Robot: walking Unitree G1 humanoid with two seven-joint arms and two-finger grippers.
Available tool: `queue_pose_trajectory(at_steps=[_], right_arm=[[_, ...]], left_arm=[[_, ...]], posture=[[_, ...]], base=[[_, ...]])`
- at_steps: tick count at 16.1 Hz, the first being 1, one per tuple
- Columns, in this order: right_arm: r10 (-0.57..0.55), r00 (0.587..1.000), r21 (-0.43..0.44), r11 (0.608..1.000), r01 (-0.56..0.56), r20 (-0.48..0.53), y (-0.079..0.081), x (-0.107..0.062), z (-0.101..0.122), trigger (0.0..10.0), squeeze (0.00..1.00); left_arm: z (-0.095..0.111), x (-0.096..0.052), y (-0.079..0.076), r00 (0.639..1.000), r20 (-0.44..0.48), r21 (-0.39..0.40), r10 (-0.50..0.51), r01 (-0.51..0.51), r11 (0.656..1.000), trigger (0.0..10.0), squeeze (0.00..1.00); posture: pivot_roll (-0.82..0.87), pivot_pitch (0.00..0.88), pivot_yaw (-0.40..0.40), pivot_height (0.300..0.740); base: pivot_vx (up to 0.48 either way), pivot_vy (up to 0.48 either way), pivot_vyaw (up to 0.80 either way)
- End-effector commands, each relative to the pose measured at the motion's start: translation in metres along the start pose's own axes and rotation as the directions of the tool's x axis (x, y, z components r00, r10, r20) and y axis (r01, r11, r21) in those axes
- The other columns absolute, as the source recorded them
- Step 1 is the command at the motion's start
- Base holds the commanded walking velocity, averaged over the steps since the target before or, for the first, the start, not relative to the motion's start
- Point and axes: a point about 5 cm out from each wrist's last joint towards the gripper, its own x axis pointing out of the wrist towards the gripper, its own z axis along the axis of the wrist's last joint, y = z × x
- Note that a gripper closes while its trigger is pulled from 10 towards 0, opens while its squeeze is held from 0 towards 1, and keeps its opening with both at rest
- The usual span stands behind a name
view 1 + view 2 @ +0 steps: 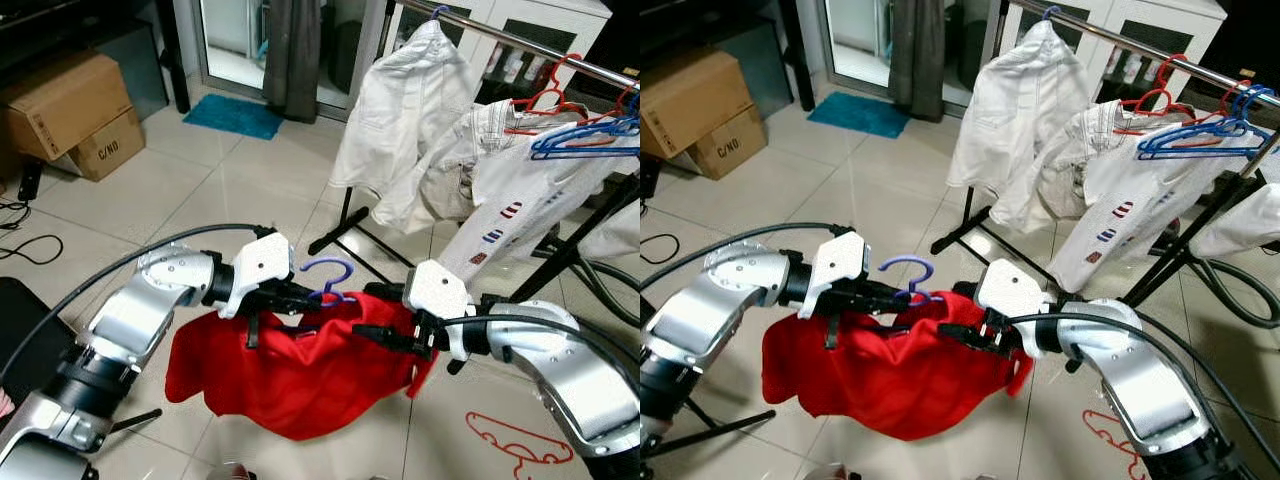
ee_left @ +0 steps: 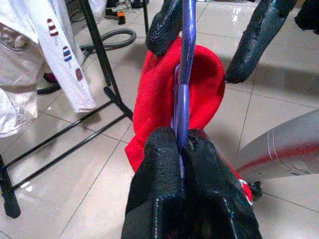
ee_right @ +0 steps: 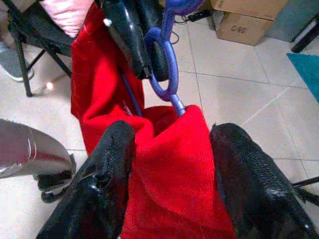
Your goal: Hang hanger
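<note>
Centre frame, the left gripper is clamped on one purple hanger carrying one red garment, while the right gripper has its fingers spread around the cloth's shoulder. Upper right, one clothes rail holds white garments plus empty red and blue hangers; two cardboard boxes sit upper left.

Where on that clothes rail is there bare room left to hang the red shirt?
The rail looks bare between the white shirt and the red hanger. Further right, blue hangers and white clothes crowd it. Left pincer holds the purple hanger.
</note>
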Motion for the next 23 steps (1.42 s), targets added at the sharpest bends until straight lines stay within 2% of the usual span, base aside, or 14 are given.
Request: queue_pose_trajectory(at_steps=[1,4,13,18,20,23], right_arm=[[-0.012,1.0,0.003,1.0,0.012,0.0,0.001,-0.002,0.0,0.0,0.0],[-0.005,1.0,-0.004,1.0,0.005,-0.012,0.006,0.0,-0.003,0.0,0.0],[0.012,1.0,-0.034,0.999,-0.012,-0.019,0.001,-0.001,0.0,0.0,0.0],[0.057,0.998,-0.026,0.998,-0.057,-0.002,-0.001,-0.012,0.006,0.0,0.0],[0.075,0.997,-0.016,0.997,-0.075,0.012,-0.005,-0.02,0.01,0.0,0.0],[-0.012,0.998,0.038,0.999,0.009,0.06,-0.019,-0.016,0.019,0.0,0.0]], left_arm=[[0.008,0.0,-0.001,0.999,0.036,0.021,0.008,-0.009,1.0,0.0,0.0],[0.008,0.0,-0.004,0.999,0.043,0.012,0.012,-0.013,1.0,0.0,0.0],[0.008,-0.003,-0.004,1.0,0.018,0.025,0.015,-0.016,1.0,0.0,0.0],[0.002,-0.004,-0.002,0.999,-0.027,0.051,0.022,-0.02,0.999,0.0,0.0],[0.0,-0.004,-0.001,0.999,-0.04,0.06,0.026,-0.024,0.998,0.0,0.0],[0.004,0.001,-0.005,1.0,-0.026,0.079,-0.003,0.005,0.997,0.0,0.0]], posture=[[0.03,0.04,-0.06,0.74],[0.03,0.042,-0.062,0.74],[0.03,0.042,-0.065,0.74],[0.03,0.045,-0.064,0.74],[0.02,0.045,-0.062,0.74],[0.02,0.043,-0.062,0.74]], base=[[0.0,0.0,0.0],[0.0,0.0,0.0],[0.0,0.0,0.0],[0.0,0.0,0.0],[0.0,0.0,0.0],[0.0,0.0,0.0]])
